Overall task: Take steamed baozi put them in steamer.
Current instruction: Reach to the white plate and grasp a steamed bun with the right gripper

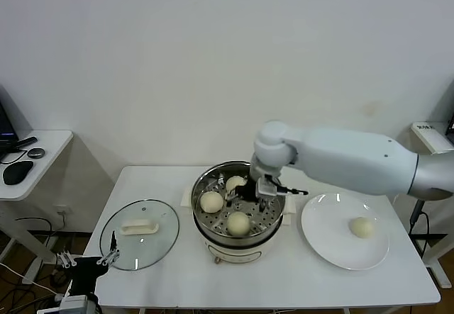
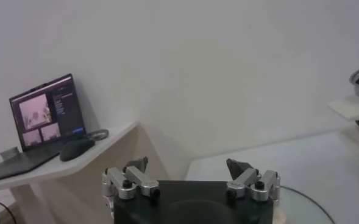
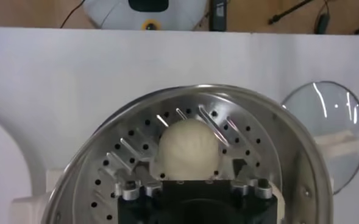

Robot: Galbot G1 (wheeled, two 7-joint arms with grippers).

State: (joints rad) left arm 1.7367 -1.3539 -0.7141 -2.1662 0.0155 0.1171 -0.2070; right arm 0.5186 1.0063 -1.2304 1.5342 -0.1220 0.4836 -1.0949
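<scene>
Four cream-white steamed baozi (image 1: 211, 201), round and smooth: three on the perforated tray of the shiny steel steamer (image 1: 273, 222) at centre frame, set apart from one another. Fourth (image 1: 362, 227) lying alone at lower right, well apart from that open, upright pot.
</scene>
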